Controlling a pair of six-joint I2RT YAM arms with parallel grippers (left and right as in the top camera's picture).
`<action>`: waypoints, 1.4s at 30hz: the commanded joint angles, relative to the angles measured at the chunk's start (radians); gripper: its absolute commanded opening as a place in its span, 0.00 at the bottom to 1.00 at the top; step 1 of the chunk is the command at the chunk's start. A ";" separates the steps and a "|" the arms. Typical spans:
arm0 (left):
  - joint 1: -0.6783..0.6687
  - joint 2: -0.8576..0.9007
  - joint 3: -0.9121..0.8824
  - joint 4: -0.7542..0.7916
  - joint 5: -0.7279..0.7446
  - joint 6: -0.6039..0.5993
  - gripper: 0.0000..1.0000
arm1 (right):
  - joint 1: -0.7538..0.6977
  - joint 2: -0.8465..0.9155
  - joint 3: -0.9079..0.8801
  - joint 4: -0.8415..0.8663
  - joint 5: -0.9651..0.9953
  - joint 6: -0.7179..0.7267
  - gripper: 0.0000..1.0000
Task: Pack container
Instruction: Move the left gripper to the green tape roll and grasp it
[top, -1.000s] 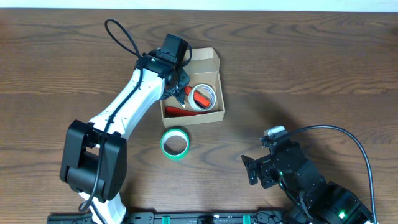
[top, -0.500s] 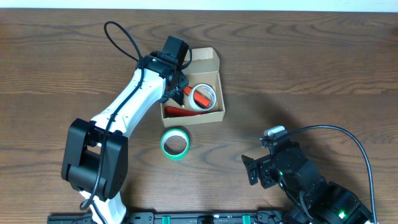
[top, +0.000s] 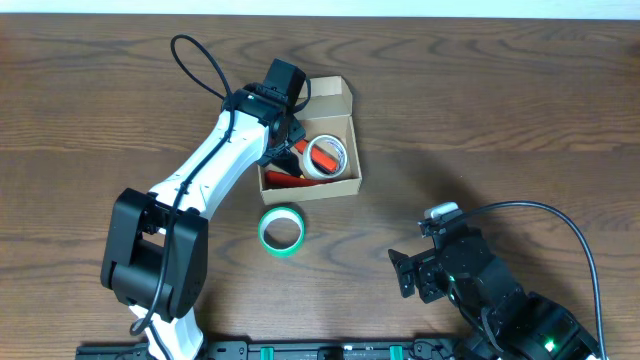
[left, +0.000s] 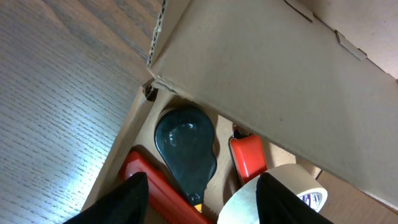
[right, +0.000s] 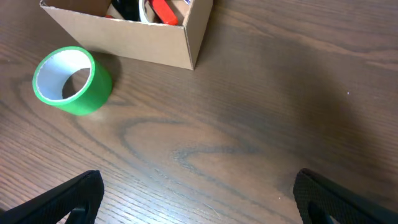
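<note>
Your left gripper (left: 200, 186) hangs half open over the plain cardboard container (top: 330, 96), upper centre of frame, above a glossy dark teardrop piece (left: 185, 146). Your right gripper (right: 198, 180) gapes wide over the woodgrain counter (right: 261, 124), green tape ring (right: 71, 81) nearby.

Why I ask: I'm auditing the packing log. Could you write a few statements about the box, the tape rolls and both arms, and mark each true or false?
1. The green tape roll lies inside the container. False: it lies on the table, outside the box.
2. A white tape roll is in the container. True.
3. The left gripper is over the container with its fingers apart. True.
4. The right gripper holds the green tape roll. False: it is open, empty and apart from the roll.
5. The lid flap is shut. False: it is folded back, leaving the box open.
</note>
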 joint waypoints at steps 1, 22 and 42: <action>0.000 -0.042 0.026 -0.010 0.024 -0.003 0.59 | 0.008 -0.005 -0.002 0.000 0.013 0.013 0.99; -0.054 -0.531 -0.032 -0.431 -0.059 -0.142 0.96 | 0.008 -0.005 -0.002 0.000 0.013 0.014 0.99; -0.221 -0.739 -0.613 -0.270 0.057 -0.736 0.96 | 0.008 -0.005 -0.002 0.000 0.013 0.014 0.99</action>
